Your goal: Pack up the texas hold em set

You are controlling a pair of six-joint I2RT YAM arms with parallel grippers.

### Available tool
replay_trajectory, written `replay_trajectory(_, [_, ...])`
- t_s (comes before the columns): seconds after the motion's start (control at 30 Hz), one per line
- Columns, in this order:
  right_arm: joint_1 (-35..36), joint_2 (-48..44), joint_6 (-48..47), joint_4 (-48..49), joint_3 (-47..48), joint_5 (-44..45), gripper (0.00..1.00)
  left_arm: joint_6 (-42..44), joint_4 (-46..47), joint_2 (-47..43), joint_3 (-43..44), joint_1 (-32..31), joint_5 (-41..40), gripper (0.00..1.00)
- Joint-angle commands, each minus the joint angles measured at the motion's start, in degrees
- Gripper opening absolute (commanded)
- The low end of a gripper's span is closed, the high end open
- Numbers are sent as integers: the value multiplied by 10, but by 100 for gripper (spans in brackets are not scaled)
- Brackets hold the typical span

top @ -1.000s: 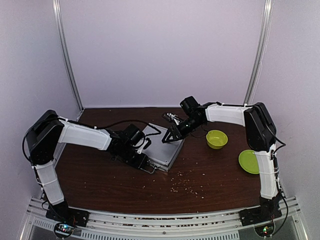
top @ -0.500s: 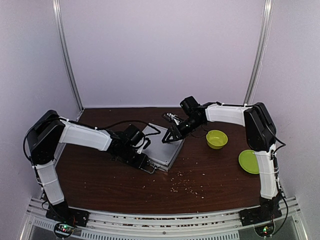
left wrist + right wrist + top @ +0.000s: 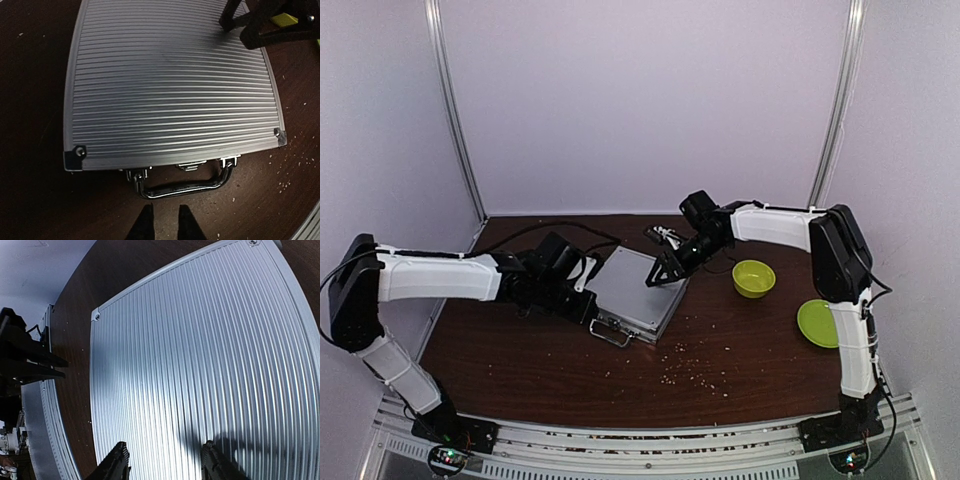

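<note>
The texas hold em set shows as a closed silver ribbed case [image 3: 638,288] lying flat on the dark table, its metal handle [image 3: 186,185] folded out toward my left arm. Chips, dice and card box are hidden. My left gripper [image 3: 164,222] hovers just short of the handle, fingers a narrow gap apart, holding nothing; from above it [image 3: 588,305] sits at the case's near-left edge. Over the lid's far right corner, my right gripper [image 3: 166,464] is open and empty, its fingertips [image 3: 250,22] down against the ribbed lid [image 3: 200,355].
A lime-green bowl [image 3: 754,277] stands right of the case, and a flat lime-green plate [image 3: 817,323] lies nearer the right arm's base. Pale crumbs [image 3: 692,375] are scattered on the table in front of the case.
My left arm has drawn back to the left, off the case's handle side, and its fingers have parted slightly. The right arm has stayed on the lid.
</note>
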Motion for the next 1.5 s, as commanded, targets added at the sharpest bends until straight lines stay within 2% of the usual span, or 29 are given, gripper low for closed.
replay_trajectory(0.0, [-13, -52, -34, -72, 13, 64, 50, 31, -55, -44, 17, 1, -69, 28])
replay_trajectory(0.1, [-27, -105, -57, -87, 16, 101, 51, 49, -87, -63, 51, 13, -102, 45])
replay_trajectory(0.23, [-63, -194, -63, -75, 0, 133, 52, 75, -124, -90, 105, 42, -147, 62])
replay_trajectory(0.33, [-95, -276, -67, -61, -16, 162, 53, 95, -152, -108, 144, 86, -150, 75])
replay_trajectory(0.47, [-134, -385, -68, -20, -62, 201, 56, 135, -184, -112, 201, 137, -153, 86])
replay_trajectory(0.5, [-142, -402, -66, -9, -75, 212, 58, 146, -191, -112, 216, 144, -161, 88])
replay_trajectory(0.7, [-170, -518, -18, 40, -143, 303, 92, 188, -203, -109, 295, 169, -217, 97])
replay_trajectory(0.77, [-170, -539, -21, 32, -139, 339, 100, 196, -203, -109, 312, 174, -238, 98])
replay_trajectory(0.87, [-170, -565, -20, 24, -122, 416, 99, 192, -205, -111, 325, 185, -278, 98])
replay_trajectory(1.03, [-170, -599, -2, 44, -143, 490, 100, 184, -190, -121, 312, 197, -312, 98])
replay_trajectory(1.17, [-172, -605, -7, 51, -173, 502, 100, 177, -168, -133, 288, 197, -318, 98])
replay_trajectory(1.47, [-195, -599, 4, 58, -194, 453, 100, 176, -125, -158, 244, 198, -322, 98])
